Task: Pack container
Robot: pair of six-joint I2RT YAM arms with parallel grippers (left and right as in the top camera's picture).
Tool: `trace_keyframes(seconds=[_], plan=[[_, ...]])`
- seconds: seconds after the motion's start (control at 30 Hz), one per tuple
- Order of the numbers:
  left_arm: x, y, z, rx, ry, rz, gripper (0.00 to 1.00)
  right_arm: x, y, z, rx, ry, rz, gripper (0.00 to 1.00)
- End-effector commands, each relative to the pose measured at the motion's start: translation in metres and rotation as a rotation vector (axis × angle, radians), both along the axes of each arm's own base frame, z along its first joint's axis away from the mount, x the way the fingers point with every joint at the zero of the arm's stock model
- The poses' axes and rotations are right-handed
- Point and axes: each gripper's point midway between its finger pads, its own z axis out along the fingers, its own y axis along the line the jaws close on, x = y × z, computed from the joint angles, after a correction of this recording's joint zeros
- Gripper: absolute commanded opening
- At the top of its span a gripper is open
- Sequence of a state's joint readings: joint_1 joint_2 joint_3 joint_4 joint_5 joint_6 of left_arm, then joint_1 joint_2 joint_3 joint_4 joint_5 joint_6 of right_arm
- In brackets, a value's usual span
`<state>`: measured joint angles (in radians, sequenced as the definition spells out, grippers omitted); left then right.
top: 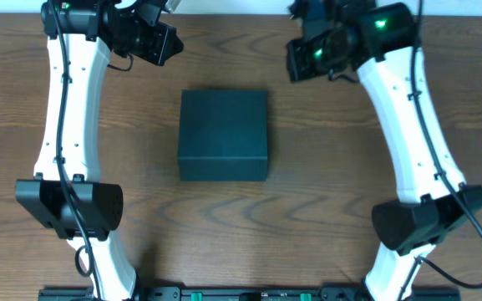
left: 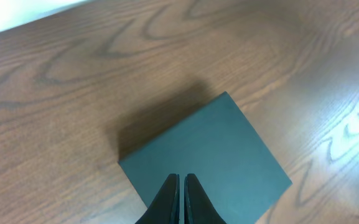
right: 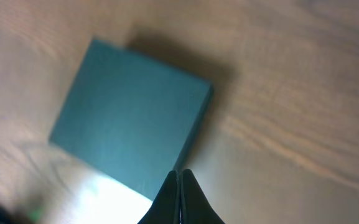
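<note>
Left hand (left: 180,178) and right hand (right: 180,174) hover pinched near closed container (top: 224,134).

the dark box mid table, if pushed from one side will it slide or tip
The container sits low and wide on the wood table, lid shut flat, so a side push would likely slide it, not tip it. Its straight edges suggest stiff walls that should hold their shape. The matte surface is probably not slippery.
</note>
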<state>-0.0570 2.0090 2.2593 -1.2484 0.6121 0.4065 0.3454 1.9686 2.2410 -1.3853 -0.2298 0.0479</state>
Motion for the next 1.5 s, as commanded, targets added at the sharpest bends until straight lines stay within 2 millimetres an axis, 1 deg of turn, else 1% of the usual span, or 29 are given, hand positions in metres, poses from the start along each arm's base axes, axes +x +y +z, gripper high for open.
trace_keyframes(seconds=[0.0, 0.1, 0.2, 0.27, 0.33, 0.4, 0.43, 0.5, 0.57, 0.67, 0.77, 0.83, 0.9, 1.03, 1.2, 1.33, 1.47], plan=[[-0.015, 0.001, 0.017, 0.022, -0.037, -0.029, 0.06, -0.027, -0.006, 0.025, -0.116, -0.080, 0.059, 0.01], [-0.023, -0.002, 0.017, 0.003, -0.010, -0.041, 0.06, -0.050, -0.015, 0.033, -0.196, -0.081, 0.069, 0.01], [-0.030, -0.012, 0.023, -0.063, 0.012, -0.068, 0.06, -0.070, -0.016, 0.044, -0.196, -0.081, 0.090, 0.02], [-0.033, -0.015, 0.024, -0.087, 0.022, -0.080, 0.06, -0.082, -0.022, 0.050, -0.196, -0.098, 0.096, 0.02], [-0.035, -0.016, 0.022, -0.081, 0.028, -0.087, 0.06, -0.099, -0.033, 0.050, -0.209, -0.115, 0.094, 0.02], [-0.036, -0.019, 0.019, -0.079, 0.034, -0.094, 0.06, -0.114, -0.043, 0.045, -0.215, -0.130, 0.090, 0.02], [-0.036, -0.021, 0.017, -0.072, 0.038, -0.098, 0.06, -0.122, -0.047, 0.042, -0.213, -0.137, 0.089, 0.02], [-0.038, -0.026, -0.003, 0.010, 0.066, -0.099, 0.06, -0.148, -0.059, 0.025, -0.204, -0.140, 0.086, 0.02], [-0.045, -0.040, -0.020, 0.027, 0.101, -0.134, 0.06, -0.166, -0.060, 0.012, -0.159, -0.113, 0.074, 0.02], [-0.055, -0.060, -0.044, 0.039, 0.150, -0.180, 0.06, -0.191, -0.050, -0.003, -0.049, -0.071, 0.095, 0.02], [-0.068, -0.071, -0.067, 0.047, 0.222, -0.202, 0.06, -0.210, -0.037, -0.019, 0.071, -0.035, 0.130, 0.02], [-0.078, -0.075, -0.082, 0.055, 0.267, -0.216, 0.06, -0.220, -0.031, -0.035, 0.127, -0.002, 0.132, 0.01], [-0.087, -0.074, -0.099, 0.061, 0.320, -0.221, 0.06, -0.230, -0.026, -0.060, 0.182, 0.041, 0.122, 0.02], [-0.099, -0.078, -0.116, 0.027, 0.370, -0.251, 0.06, -0.232, -0.015, -0.094, 0.262, 0.092, 0.096, 0.02], [-0.104, -0.078, -0.138, 0.025, 0.394, -0.253, 0.06, -0.223, -0.001, -0.128, 0.357, 0.130, 0.024, 0.02], [-0.106, -0.077, -0.152, 0.026, 0.405, -0.253, 0.06, -0.219, 0.010, -0.142, 0.395, 0.118, 0.016, 0.02], [-0.106, -0.077, -0.167, 0.025, 0.399, -0.250, 0.06, -0.211, 0.017, -0.158, 0.389, 0.087, -0.036, 0.02]])
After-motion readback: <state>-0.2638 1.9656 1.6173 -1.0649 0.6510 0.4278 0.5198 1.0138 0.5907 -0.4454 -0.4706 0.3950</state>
